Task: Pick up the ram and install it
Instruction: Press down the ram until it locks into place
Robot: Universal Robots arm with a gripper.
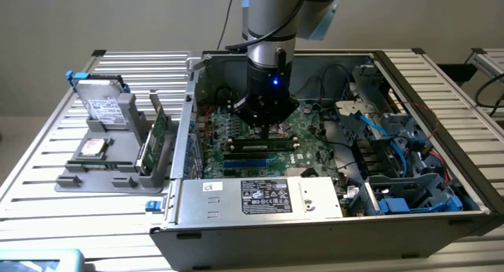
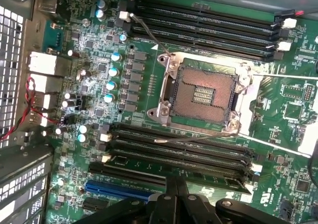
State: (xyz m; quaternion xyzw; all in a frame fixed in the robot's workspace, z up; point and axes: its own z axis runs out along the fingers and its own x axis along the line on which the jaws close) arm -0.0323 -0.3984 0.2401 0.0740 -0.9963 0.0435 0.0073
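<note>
Gripper (image 1: 268,129): fingers pressed together, poised low inside the open computer case (image 1: 473,183), touching or just above the top edge of the ram; you cannot tell from the exterior view whether it pinches the stick.
Ram (image 1: 264,146): long dark stick lying along a memory slot on the motherboard (image 1: 236,127), at 6 o'clock of the gripper.
Technique: press straight down, keep the stick upright, and load both ends evenly so the end clips (image 2: 255,168) latch.
Hidden: in the wrist view the closed fingers (image 2: 175,196) cover the slot below, so seating depth is unclear.
The spare parts tray (image 1: 102,171) at 9 o'clock holds items hard to identify.
</note>
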